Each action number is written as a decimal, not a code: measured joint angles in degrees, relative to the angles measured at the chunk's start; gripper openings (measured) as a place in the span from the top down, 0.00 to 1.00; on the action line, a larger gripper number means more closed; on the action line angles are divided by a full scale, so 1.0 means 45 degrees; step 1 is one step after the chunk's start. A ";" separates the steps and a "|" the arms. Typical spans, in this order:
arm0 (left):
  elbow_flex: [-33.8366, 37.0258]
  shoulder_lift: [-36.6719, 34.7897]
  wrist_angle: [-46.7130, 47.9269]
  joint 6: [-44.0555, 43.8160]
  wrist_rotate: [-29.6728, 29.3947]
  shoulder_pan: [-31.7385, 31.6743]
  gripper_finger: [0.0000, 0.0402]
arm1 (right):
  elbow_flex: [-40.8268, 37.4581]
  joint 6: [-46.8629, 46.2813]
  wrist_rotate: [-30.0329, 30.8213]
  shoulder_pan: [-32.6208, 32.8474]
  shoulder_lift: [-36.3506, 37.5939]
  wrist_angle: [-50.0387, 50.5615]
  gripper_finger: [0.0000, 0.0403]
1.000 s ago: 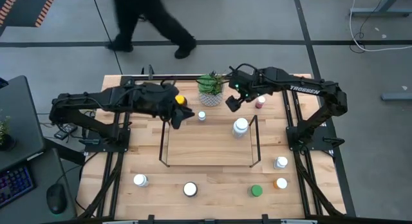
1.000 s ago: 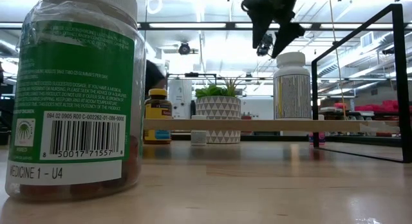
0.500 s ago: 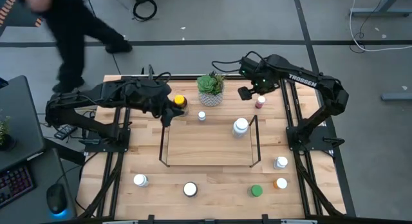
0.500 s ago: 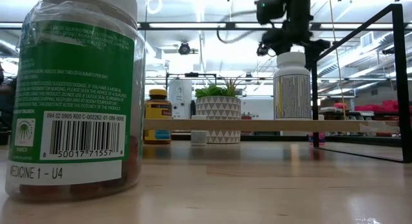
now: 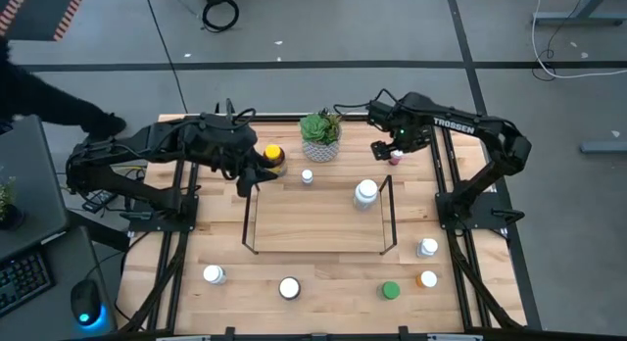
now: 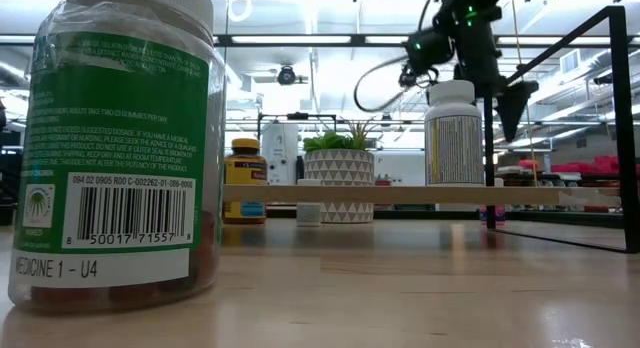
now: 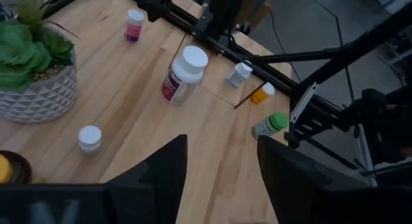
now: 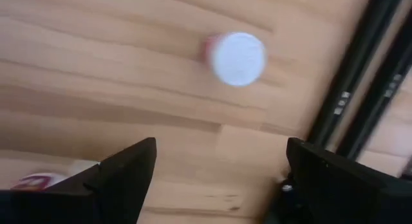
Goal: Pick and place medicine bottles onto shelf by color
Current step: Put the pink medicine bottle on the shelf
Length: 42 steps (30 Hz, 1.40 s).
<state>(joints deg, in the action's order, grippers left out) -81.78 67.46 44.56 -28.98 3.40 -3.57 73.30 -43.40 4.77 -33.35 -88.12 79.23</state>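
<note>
Overhead view: the shelf (image 5: 315, 216) is sitting at centre frame, carrying a single white bottle (image 5: 365, 192) at its upper right corner. The left gripper (image 5: 249, 177) is hovering just outside the shelf's upper left corner, beside the amber yellow-capped bottle (image 5: 274, 155); its fingers are standing apart in the left wrist view, holding nothing. The right gripper (image 5: 388, 146) is hanging wide open and empty at upper right, next to the pinkish bottle (image 5: 396, 156). A potted plant (image 5: 320, 134) and a small white bottle (image 5: 307, 175) are standing between the two grippers. Along the lower edge of the table (image 5: 225, 233) are standing two white bottles, the green-capped bottle (image 5: 390, 290), the orange-capped bottle (image 5: 427, 278) and another white bottle (image 5: 427, 247).

Table-level view: only here is a white-capped bottle's label (image 6: 110, 148) legible, filling the left of the frame.

Right wrist view: the pinkish bottle's white cap (image 8: 237, 58) is appearing from above, beyond the spread fingers (image 8: 125, 172).
</note>
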 joint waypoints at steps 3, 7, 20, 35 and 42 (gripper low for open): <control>0.0000 0.0000 -0.0013 -0.0223 -0.0011 0.0000 0.49 | -0.0247 0.0777 -0.0024 -0.0533 -0.0005 -0.0124 0.11; 0.0000 -0.0005 -0.0019 -0.0816 -0.0005 0.0000 0.48 | -0.0420 0.1608 0.0025 -0.1073 -0.0005 -0.1008 0.11; 0.0000 -0.0005 -0.0053 -0.2089 -0.0032 0.0000 0.52 | -0.2143 0.1561 -0.0609 -0.1888 -0.0005 -0.3379 0.11; 0.0000 0.0000 -0.0053 -0.2696 -0.0180 0.0015 0.54 | -0.3304 0.1605 -0.0674 -0.2441 -0.0005 -0.4296 0.16; 0.0000 0.0004 -0.0044 -0.2762 -0.0252 0.0015 0.55 | -0.3327 0.1578 -0.0747 -0.2441 -0.0005 -0.4939 0.21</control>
<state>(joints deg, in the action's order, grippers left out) -81.78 67.48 44.36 -41.41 2.26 -3.51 58.33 -36.30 1.40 -44.34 -88.14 57.01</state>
